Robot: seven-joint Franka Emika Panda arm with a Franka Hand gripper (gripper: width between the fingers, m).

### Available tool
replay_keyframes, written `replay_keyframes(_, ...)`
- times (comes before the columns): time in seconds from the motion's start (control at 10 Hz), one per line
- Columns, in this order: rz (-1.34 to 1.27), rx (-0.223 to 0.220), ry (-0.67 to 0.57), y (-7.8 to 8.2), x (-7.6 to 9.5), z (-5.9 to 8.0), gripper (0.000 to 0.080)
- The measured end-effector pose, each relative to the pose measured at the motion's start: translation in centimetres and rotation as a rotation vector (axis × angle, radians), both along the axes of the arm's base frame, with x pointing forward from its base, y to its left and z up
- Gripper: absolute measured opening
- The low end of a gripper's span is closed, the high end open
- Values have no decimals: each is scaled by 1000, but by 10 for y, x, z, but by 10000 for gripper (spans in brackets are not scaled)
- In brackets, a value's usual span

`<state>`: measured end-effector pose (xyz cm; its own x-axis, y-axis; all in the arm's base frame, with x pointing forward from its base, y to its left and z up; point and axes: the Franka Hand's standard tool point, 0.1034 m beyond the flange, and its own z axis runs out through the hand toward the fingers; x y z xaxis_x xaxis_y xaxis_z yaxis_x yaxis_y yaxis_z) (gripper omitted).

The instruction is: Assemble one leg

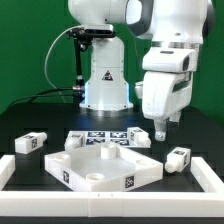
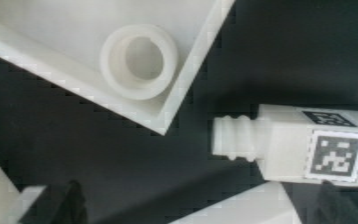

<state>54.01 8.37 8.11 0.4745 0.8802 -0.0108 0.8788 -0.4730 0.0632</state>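
Note:
Several small white tagged legs lie on the black table. One leg [image 1: 180, 157] lies by the right corner of the large white square panel [image 1: 105, 168]. Another leg [image 1: 140, 137] lies behind the panel, one [image 1: 75, 141] at its back left, and one [image 1: 30, 143] far to the exterior view's left. My gripper [image 1: 160, 129] hangs just above the table between the two right-hand legs, open and empty. In the wrist view a leg [image 2: 309, 145] lies with its threaded end towards the panel corner [image 2: 87, 60], which has a round hole [image 2: 140, 55]. The gripper [image 2: 194, 214] holds nothing.
The marker board [image 1: 105, 136] lies flat behind the panel. The robot base [image 1: 105, 80] stands at the back centre with a black cable to its left. Low white rails [image 1: 208, 176] edge the table at the front left and right.

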Motion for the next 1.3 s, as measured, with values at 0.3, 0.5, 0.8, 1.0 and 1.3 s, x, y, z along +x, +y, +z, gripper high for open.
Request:
replay_keyframes(0.3,-76,8,2,1,-2,-1,650)
replay_keyframes(0.5,-257,32,2,4,-2,-1,650)
replay_keyframes(0.8,-548,115,-46,4,-15,3,650)
replay_keyframes(1.0,-923,149,-23,29,-27,0,650)
replay_keyframes(1.3,-1154,175,1,48,-32,-2,650)
